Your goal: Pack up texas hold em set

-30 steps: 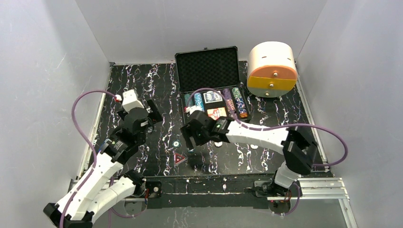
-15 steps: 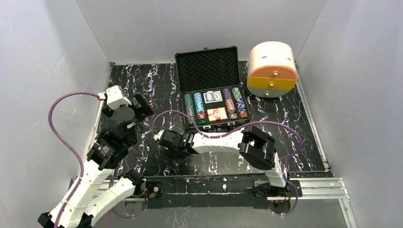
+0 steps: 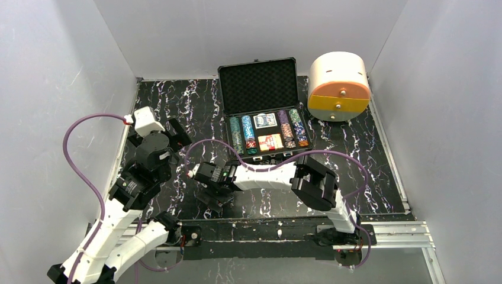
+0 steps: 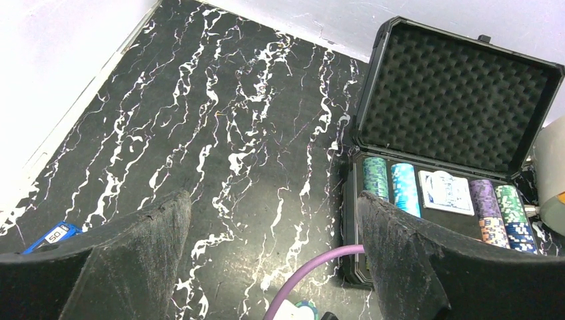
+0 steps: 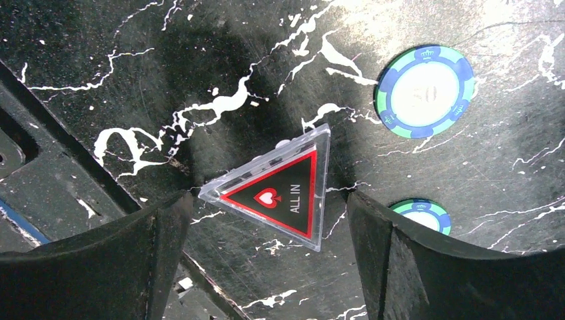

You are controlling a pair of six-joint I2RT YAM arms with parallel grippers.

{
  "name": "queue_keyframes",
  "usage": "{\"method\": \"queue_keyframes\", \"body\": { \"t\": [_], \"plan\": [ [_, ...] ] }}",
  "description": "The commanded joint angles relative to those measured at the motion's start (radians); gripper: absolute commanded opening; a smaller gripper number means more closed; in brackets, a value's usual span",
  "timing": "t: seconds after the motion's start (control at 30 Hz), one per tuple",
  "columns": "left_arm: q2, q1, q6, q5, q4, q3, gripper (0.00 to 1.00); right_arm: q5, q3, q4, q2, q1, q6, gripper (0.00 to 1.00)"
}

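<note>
1. My right end effector (image 5: 266, 200): fingers spread wide, nothing pinched. It is low over the bench (image 5: 133, 53) near the front edge, pointing down.
2. Triangle (image 5: 280, 190): clear plastic, red border, black face, a red heart and the words "ALL IN". It lies flat on the bench between my right fingers. One corner is just beside the finger on the left of the wrist view; I cannot tell if they touch.
3. Chip (image 5: 424, 91): blue and green, flat on the bench, beyond the triangle and apart from it.
4. Second chip (image 5: 421, 215): same colours, partly hidden behind my other right finger.
5. My left end effector (image 4: 273, 207): fingers spread, nothing between them. It is raised over the left part of the bench and faces the far side.
6. Purple cable (image 4: 313, 270): curves in below my left fingers.
7. Blue object (image 4: 52, 235): small, on the bench by the left wall.
8. Briefcase (image 3: 257, 86): black, at the far middle of the bench, lid up, foam lining showing.
9. Rows of chips (image 4: 393, 187): multicoloured, on edge in the briefcase's base.
10. Blue deck (image 4: 445, 192): in the centre compartment, between the rows of chips.
11. Red deck (image 3: 270, 141): just in front of the blue deck.
12. Cylindrical box (image 3: 339, 86): white over orange, just right of the briefcase.
</note>
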State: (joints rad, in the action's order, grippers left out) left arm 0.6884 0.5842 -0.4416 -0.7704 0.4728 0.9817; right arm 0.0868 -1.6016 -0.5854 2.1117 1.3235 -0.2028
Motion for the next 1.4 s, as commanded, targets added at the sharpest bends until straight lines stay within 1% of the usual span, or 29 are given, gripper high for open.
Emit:
{"method": "queue_keyframes", "body": {
  "t": [0.0,0.2,0.37,0.43,0.7,0.77,1.0,1.1,1.23,1.37],
  "plan": [
    [0.011,-0.004,0.004,-0.02,0.001,0.01,0.92,0.019,-0.034,-0.031,0.04,0.003,0.012,0.91],
    [0.021,-0.004,0.004,-0.011,0.001,0.01,0.93,0.081,-0.058,-0.073,0.067,0.003,-0.028,0.8],
    [0.026,-0.004,0.004,-0.011,0.001,0.01,0.93,0.164,-0.06,-0.081,0.061,0.003,-0.074,0.64],
    [0.027,-0.004,0.004,-0.01,0.001,0.011,0.93,0.199,-0.063,-0.083,0.047,0.003,-0.098,0.6],
    [0.02,-0.004,0.007,-0.01,0.002,0.007,0.93,0.312,-0.036,-0.02,-0.117,-0.001,-0.131,0.59],
    [0.018,-0.004,0.006,-0.007,0.002,0.007,0.93,0.333,-0.015,0.007,-0.166,-0.025,-0.119,0.6],
    [0.013,-0.004,0.002,0.002,0.007,0.008,0.94,0.358,0.069,0.041,-0.303,-0.235,-0.137,0.6],
    [0.013,-0.004,-0.004,0.012,0.013,0.005,0.94,0.374,0.086,0.028,-0.331,-0.335,-0.163,0.61],
    [0.018,-0.004,-0.012,0.024,0.014,0.0,0.94,0.36,0.105,0.017,-0.348,-0.454,-0.193,0.62],
    [0.032,-0.004,-0.02,0.034,0.013,0.0,0.94,0.365,0.104,0.004,-0.324,-0.492,-0.166,0.63]
  ]
}}
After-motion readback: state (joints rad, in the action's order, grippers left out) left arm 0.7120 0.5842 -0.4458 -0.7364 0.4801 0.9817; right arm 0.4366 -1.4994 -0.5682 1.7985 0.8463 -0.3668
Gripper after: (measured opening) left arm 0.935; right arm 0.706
